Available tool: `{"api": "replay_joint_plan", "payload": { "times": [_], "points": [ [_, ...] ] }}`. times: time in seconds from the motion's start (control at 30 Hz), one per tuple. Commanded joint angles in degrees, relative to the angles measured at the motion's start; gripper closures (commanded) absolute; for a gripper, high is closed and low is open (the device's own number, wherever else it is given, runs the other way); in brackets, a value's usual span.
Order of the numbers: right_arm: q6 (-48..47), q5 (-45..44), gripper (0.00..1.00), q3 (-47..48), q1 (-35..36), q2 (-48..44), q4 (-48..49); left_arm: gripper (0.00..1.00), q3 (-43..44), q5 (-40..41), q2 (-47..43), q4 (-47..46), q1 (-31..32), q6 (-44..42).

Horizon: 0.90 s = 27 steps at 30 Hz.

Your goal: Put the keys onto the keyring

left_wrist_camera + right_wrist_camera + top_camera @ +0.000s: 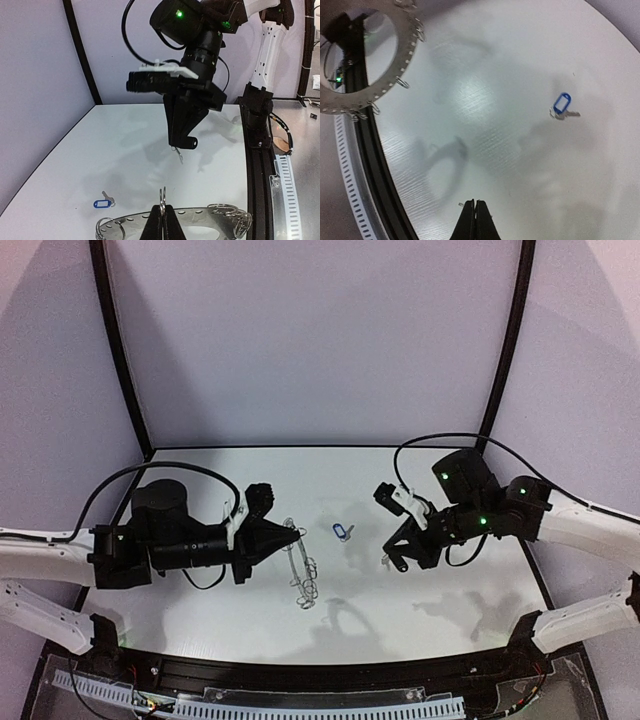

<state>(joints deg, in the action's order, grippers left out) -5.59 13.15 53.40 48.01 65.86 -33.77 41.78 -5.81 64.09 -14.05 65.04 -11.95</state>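
Progress is looking pretty early here, going by the frames; neither key is hanging off the keyring (210, 216) yet, and none of the little wire loops (227, 209) around its rim is showing a key on it. Nearest in the left wrist view, the left gripper (163, 212) is pinching the ring's rim, fingers closed right down on it, holding the disc up on edge over the table (125, 135); whether the low edge is touching the table, can't tell. Just past the ring, the blue-tagged key (102, 203) is lying flat on the table, loose, nothing gripping it; it's sitting between the two grippers. Further out, the right gripper (186, 143) is hovering above the table, well apart from the ring, fingers squeezed together with a tiny silver bit (178, 156) poking out below; that's probably the black-headed key, but it's too small to be sure. So what's remaining, I'm guessing, is both keys getting threaded onto loops.
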Motion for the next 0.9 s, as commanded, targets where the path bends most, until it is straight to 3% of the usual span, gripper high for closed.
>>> {"api": "replay_joint_plan", "payload": {
  "times": [0.0,0.53,0.87],
  "points": [
    [-5.81,12.92,1.0,-0.4,0.31,-3.37,6.48,0.99,0.91,-0.51,-1.59,2.89,-0.17,-2.33],
    [-9.89,38.66,1.0,6.98,0.61,-2.34,11.67,0.99,7.46,-14.06,-0.84,13.32,-0.17,-10.01],
    [-10.05,37.74,1.0,10.8,5.44,3.02,16.11,0.99,11.64,-16.37,2.4,16.11,-0.16,-13.95]
  ]
}}
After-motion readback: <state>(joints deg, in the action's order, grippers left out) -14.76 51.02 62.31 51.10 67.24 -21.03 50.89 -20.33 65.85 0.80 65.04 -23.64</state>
